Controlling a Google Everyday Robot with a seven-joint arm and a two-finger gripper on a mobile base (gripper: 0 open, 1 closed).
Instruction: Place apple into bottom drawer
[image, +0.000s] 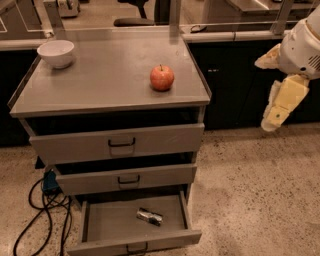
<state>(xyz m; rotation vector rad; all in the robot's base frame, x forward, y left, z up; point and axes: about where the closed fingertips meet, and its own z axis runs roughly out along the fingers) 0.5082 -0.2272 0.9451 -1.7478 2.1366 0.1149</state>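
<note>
The red apple (162, 78) with a yellowish blush sits on the grey cabinet top (105, 82), right of centre. The bottom drawer (132, 222) is pulled open below the two upper drawers; a small dark-and-silver object (149, 216) lies inside it. The gripper (277, 107) hangs at the right edge of the view, beside the cabinet and well to the right of the apple, higher than the cabinet top. It holds nothing that I can see.
A white bowl (56, 52) stands at the back left of the cabinet top. The top drawer (120, 142) and middle drawer (127, 177) are slightly open. Black cables (42, 215) lie on the speckled floor at left. Dark counters run behind.
</note>
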